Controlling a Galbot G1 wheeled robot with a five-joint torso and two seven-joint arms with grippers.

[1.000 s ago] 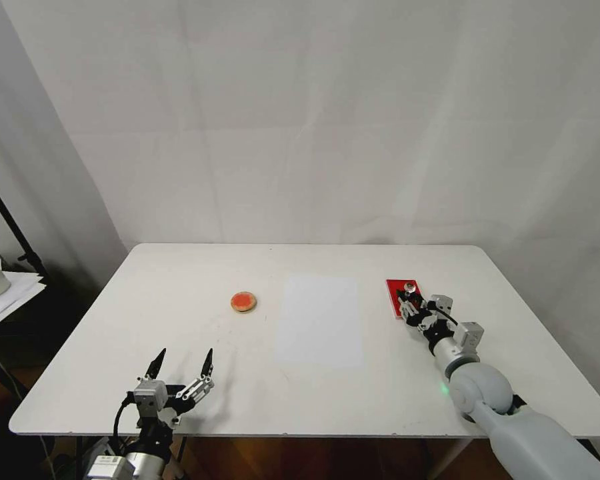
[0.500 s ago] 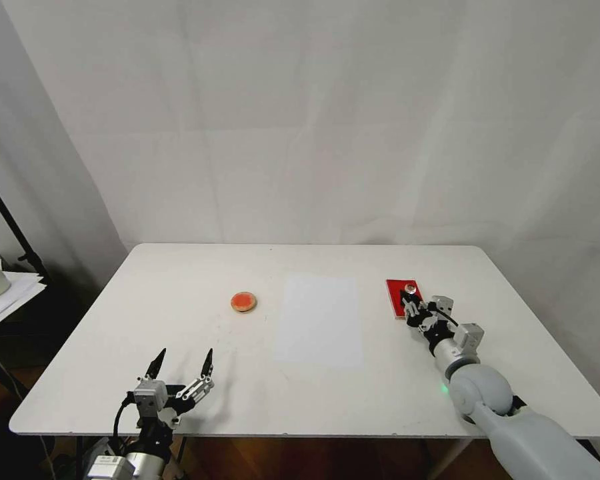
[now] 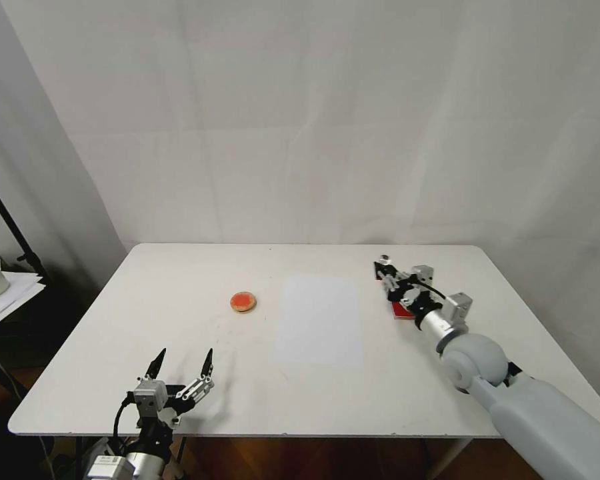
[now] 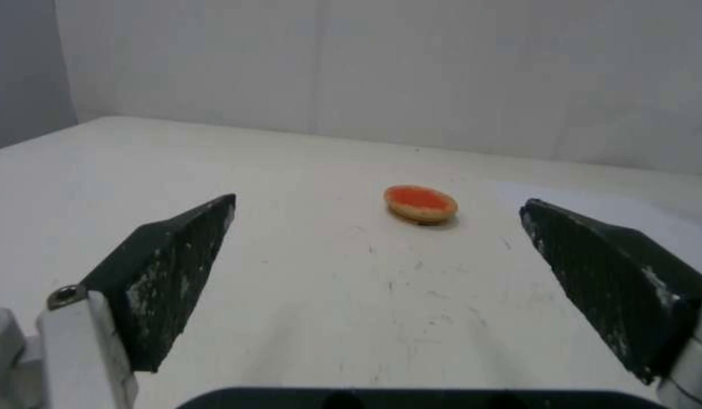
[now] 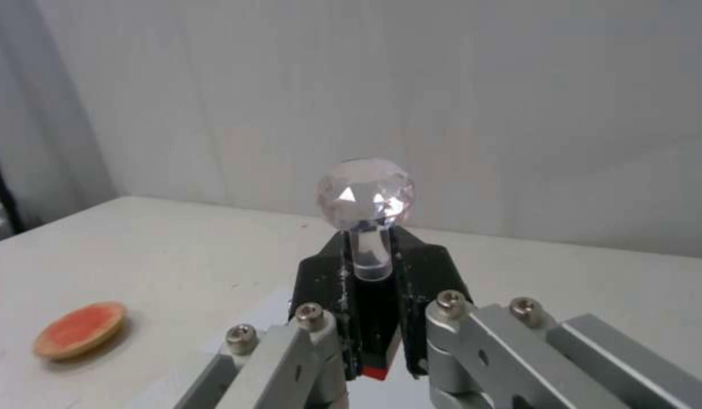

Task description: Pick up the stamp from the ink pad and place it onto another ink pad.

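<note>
Right gripper raised at centre right of the head frame, jaws clamped on the stamp, which is lifted clear of the counter. In the right wrist view, stamp upright at frame centre, its faceted clear round knob topping a short clear stem, dark body pinched between the two black fingers, a sliver of red showing at the bottom between them. Rectangular red ink pad mostly hidden beneath the right wrist, just a corner peeking out right of the frame's centre, flat on the counter. Small round pad with orange-red centre and tan rim lying left of centre in the head frame, well apart from the stamp, separated from it by a pale sheet of paper lying flat mid-frame. Same round pad at lower left of the right wrist view, and slightly right of centre in the left wrist view. Left gripper parked at lower left of the head frame near the counter's near edge, jaws spread wide and holding nothing, dark pointed fingers framing bare scuffed counter in the left wrist view.
</note>
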